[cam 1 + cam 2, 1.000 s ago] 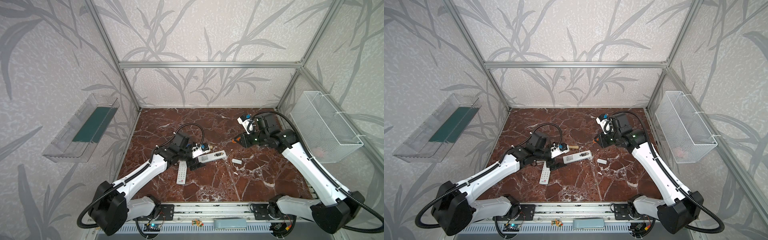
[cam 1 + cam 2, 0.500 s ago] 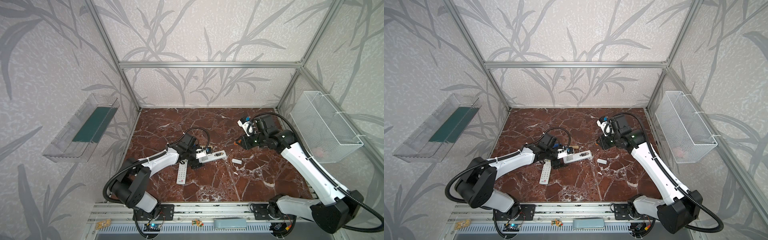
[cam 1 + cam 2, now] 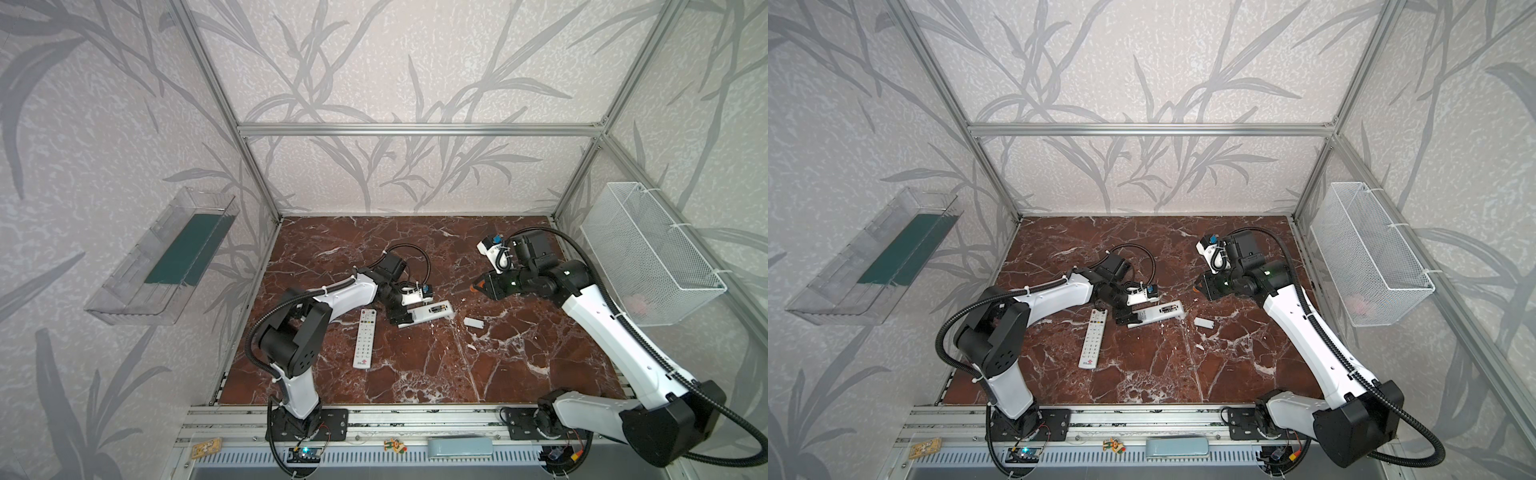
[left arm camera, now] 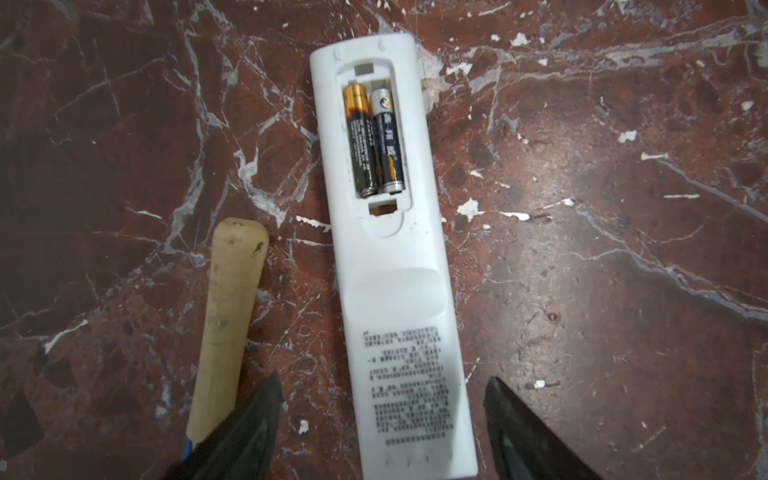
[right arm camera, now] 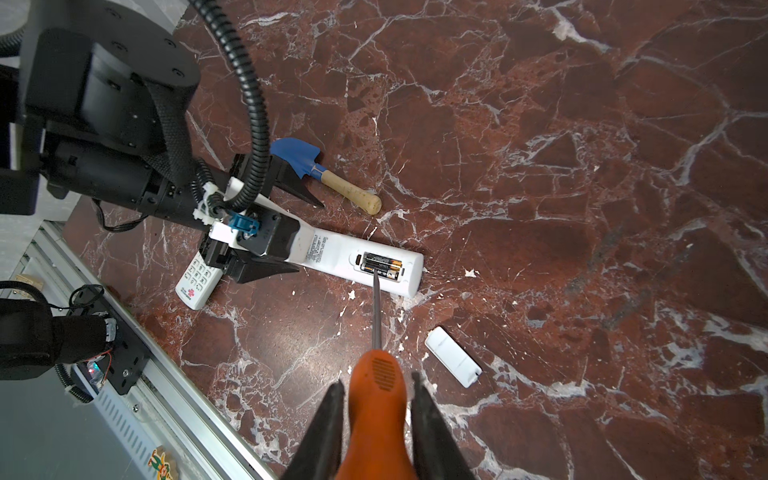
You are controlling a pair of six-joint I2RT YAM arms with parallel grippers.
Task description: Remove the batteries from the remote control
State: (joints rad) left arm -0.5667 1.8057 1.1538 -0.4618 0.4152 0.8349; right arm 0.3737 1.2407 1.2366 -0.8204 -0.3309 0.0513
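Note:
A white remote control (image 4: 390, 270) lies face down on the marble with its battery bay uncovered. Two batteries (image 4: 374, 141) sit side by side in the bay, one gold and black, one dark blue. My left gripper (image 4: 381, 378) is open and straddles the remote's end away from the bay, with a gap on each side. In both top views it sits at the remote's (image 3: 428, 312) left end. My right gripper (image 5: 377, 379) is shut on an orange-handled screwdriver (image 5: 378, 415) and hovers to the right of the remote. The thin shaft points at the batteries (image 5: 381, 266), and nothing touches them.
A second remote (image 3: 365, 338), buttons up, lies left of the first. A white battery cover (image 3: 473, 322) lies to its right. A toy shovel (image 5: 328, 174) with a wooden handle (image 4: 232, 316) rests beside my left gripper. A wire basket (image 3: 648, 257) and a clear tray (image 3: 166, 257) hang on the side walls.
My left arm has folded up at the elbow, and its gripper has slid right over the remote's end with the jaws narrowing slightly. The right gripper with the screwdriver has barely moved.

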